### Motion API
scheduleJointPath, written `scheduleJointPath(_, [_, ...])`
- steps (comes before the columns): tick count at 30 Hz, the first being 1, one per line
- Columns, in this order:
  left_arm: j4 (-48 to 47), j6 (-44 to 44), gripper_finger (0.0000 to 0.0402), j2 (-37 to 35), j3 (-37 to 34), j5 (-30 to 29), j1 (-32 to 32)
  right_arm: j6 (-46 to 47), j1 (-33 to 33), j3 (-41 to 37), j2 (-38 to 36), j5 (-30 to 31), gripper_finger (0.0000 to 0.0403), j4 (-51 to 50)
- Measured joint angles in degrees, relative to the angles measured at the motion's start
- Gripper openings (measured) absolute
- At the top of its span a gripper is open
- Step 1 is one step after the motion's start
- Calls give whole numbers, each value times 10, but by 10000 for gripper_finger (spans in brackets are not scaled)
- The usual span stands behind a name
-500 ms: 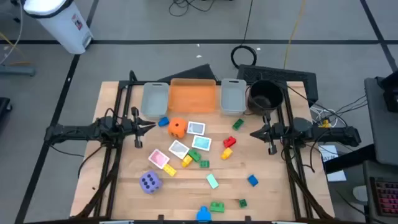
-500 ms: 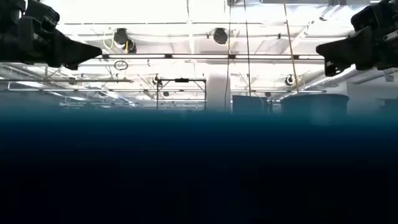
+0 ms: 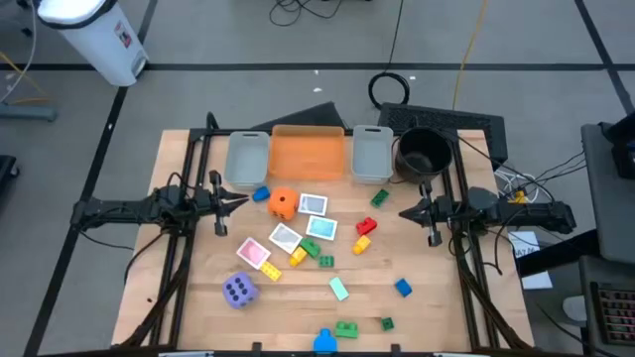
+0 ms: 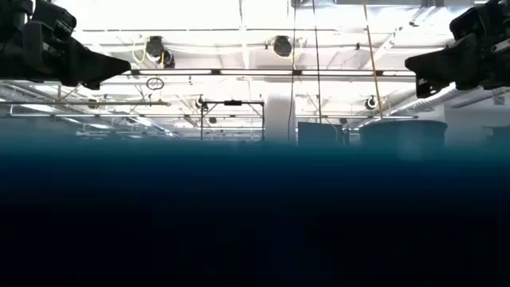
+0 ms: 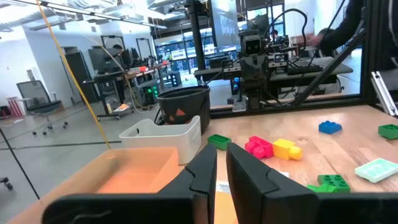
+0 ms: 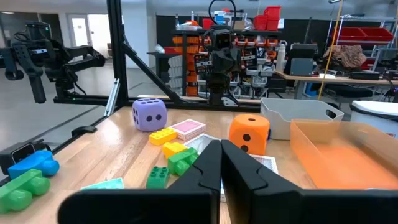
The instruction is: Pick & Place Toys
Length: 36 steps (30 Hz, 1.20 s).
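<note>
Wooden table (image 3: 427,307), centre frame: soft, light orange die (image 3: 284,204) suits opposite-face grasp; left gripper slightly open, right closed, both empty.

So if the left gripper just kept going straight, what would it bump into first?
Probably nothing on the table. The slightly open left gripper points level above the toys, toward the right gripper opposite, though its height is hard to judge.

Matt wooden table (image 3: 198,297), foam-like orange die (image 3: 284,204), glossy plastic bricks (image 3: 364,226).

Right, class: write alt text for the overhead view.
Toys lie scattered on a wooden table: an orange die, a purple die, bricks and cards. The slightly open left gripper and shut right gripper wait empty at the sides.
</note>
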Motion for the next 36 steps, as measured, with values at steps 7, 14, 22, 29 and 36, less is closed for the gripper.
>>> scheduleJointPath(7, [0, 0, 47, 0, 0, 0, 0, 0, 0, 0, 0, 0, 0, 0])
scheduleJointPath(14, [0, 0, 47, 0, 0, 0, 0, 0, 0, 0, 0, 0, 0, 0])
scheduleJointPath(22, [0, 0, 47, 0, 0, 0, 0, 0, 0, 0, 0, 0, 0, 0])
scheduleJointPath(29, [0, 0, 47, 0, 0, 0, 0, 0, 0, 0, 0, -1, 0, 8])
scheduleJointPath(36, [0, 0, 47, 0, 0, 0, 0, 129, 0, 9, 9, 0, 0, 154])
